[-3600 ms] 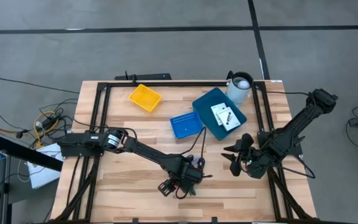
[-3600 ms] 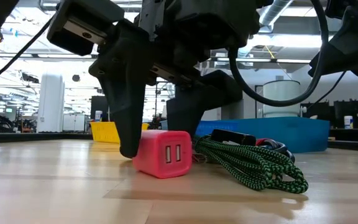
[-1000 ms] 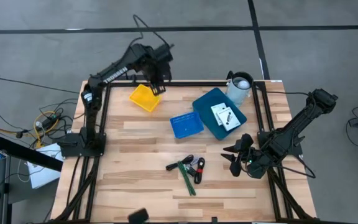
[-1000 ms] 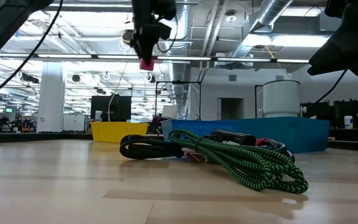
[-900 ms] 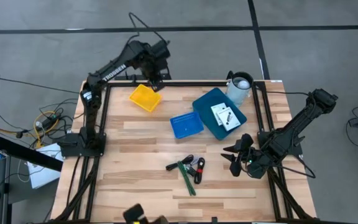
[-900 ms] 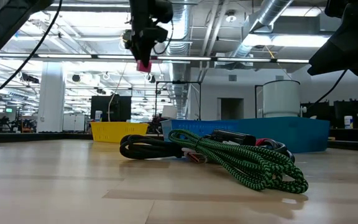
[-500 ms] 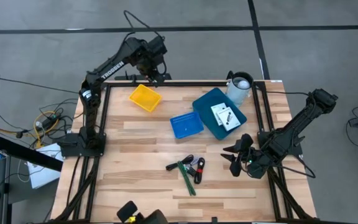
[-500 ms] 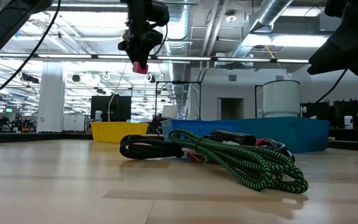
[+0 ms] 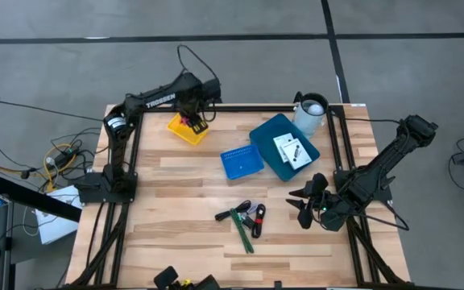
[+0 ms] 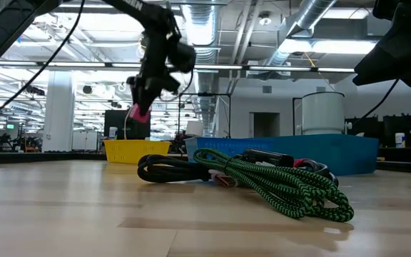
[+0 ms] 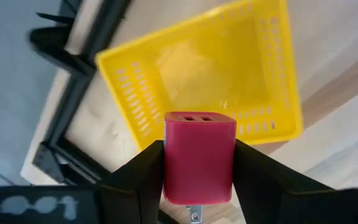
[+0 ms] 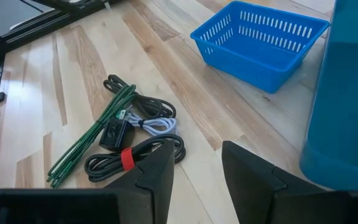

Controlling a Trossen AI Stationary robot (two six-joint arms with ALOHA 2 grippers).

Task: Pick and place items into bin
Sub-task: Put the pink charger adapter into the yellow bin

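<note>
My left gripper hangs over the yellow bin at the table's far left, shut on a small red block with two USB ports. The block also shows in the low view. My right gripper is open and empty at the table's right side, its fingers apart in the right wrist view. A tangle of black and black-and-green cords lies on the table's near middle. Two white cards lie on a dark blue tray. My left gripper pinches the red block by two opposite sides between its two fingers. The fingers come from above, pointing down at the yellow bin. The block's port face points away from the wrist, and the block is clear above the bin.
A light blue basket stands mid-table beside the dark blue tray. A white cylindrical container stands at the far right corner. A black frame runs along the table's far edge. Bare wood lies at the near left.
My left gripper, still shut on the red block, has come down from high above the far edge toward the yellow bin and has tilted as it came. The cords and my right gripper have kept still.
</note>
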